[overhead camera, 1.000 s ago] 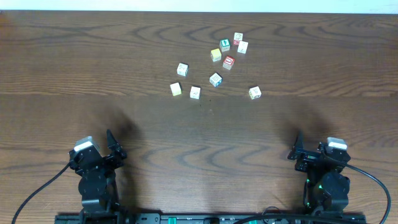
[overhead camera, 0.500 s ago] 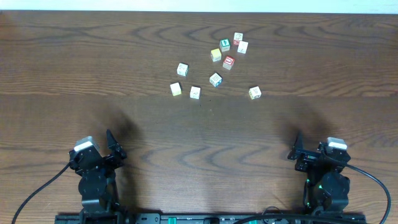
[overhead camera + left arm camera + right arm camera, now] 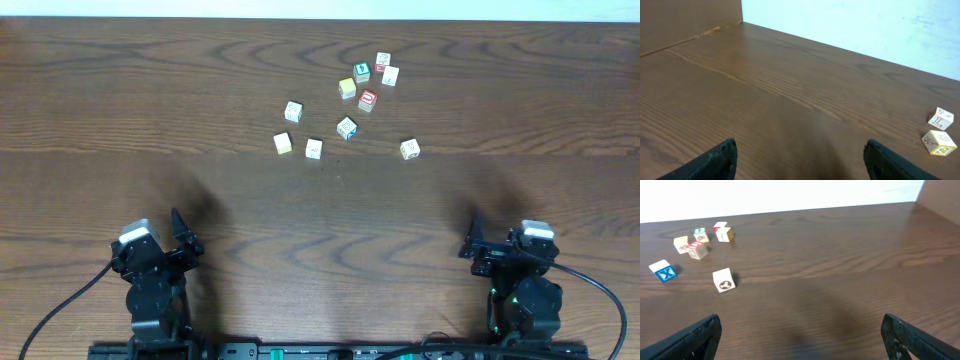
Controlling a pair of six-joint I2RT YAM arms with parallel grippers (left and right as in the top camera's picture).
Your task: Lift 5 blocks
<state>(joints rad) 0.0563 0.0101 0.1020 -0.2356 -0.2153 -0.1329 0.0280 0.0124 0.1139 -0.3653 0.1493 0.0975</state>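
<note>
Across the dark wooden surface, I see the left tool and the right tool low at the near edge, each spread wide with nothing in its grasp. Well apart from both, the blocks lie scattered on the far middle, the red-faced block close by a green-faced cube.

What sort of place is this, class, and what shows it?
Probably a robot lab bench: a left arm and right arm fixed at the edge of a wooden table, small alphabet blocks scattered on it, and a plain white wall behind.
</note>
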